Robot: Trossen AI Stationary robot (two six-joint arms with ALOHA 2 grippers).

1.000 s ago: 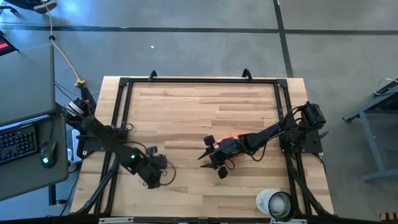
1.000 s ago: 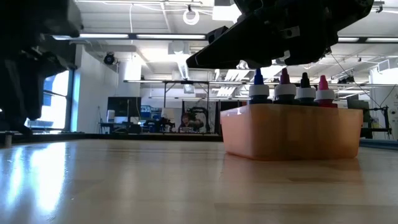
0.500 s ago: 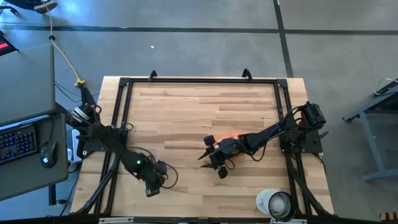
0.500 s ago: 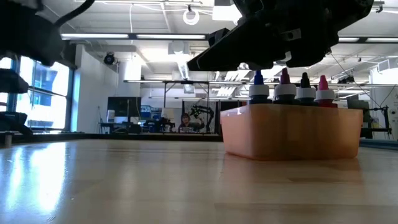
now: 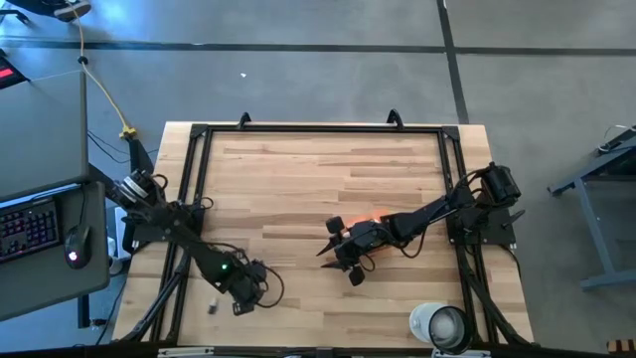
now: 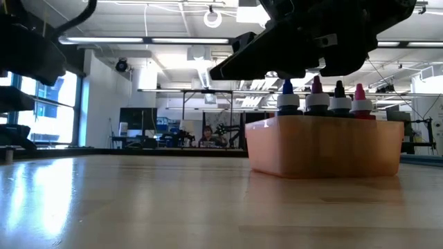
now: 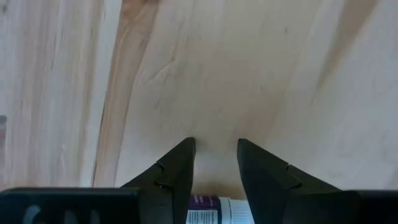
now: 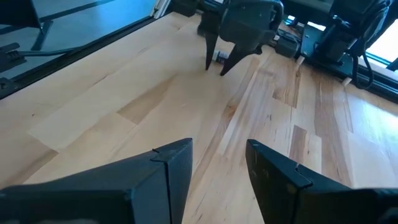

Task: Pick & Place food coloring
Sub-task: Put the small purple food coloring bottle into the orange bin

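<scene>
My left gripper [image 5: 241, 293] is near the table's front left, pointing down at the bare wood, and is part open and empty, close to a small food coloring bottle [image 7: 214, 213] with a white and purple label. It also shows far off in the right wrist view [image 8: 217, 65]. My right gripper [image 5: 333, 254] is open and empty [image 8: 217, 146], hovering at the near side of the orange tray [image 6: 325, 145]. Several bottles [image 6: 322, 100] with blue, dark red, black and pink caps stand upright in the tray. The bottle lies on the table beyond my left gripper's two open fingers. The fingers come from above, pointing down. The picture's edge cuts off most of the bottle. In the right wrist view the bottle [image 8: 221, 57] lies on the table.
A big white cup [image 5: 442, 326] stands at the table's front right corner. A dark frame [image 5: 199, 134] runs round the table's edges. A small pale thing [image 5: 212, 305] lies left of my left gripper; I cannot tell what it is. Bare wood lies between the arms.
My left gripper has gone toward the table's near edge, still part open and empty. In the low view its dark bulk has drawn away to the left. The tray and its bottles have not moved.
</scene>
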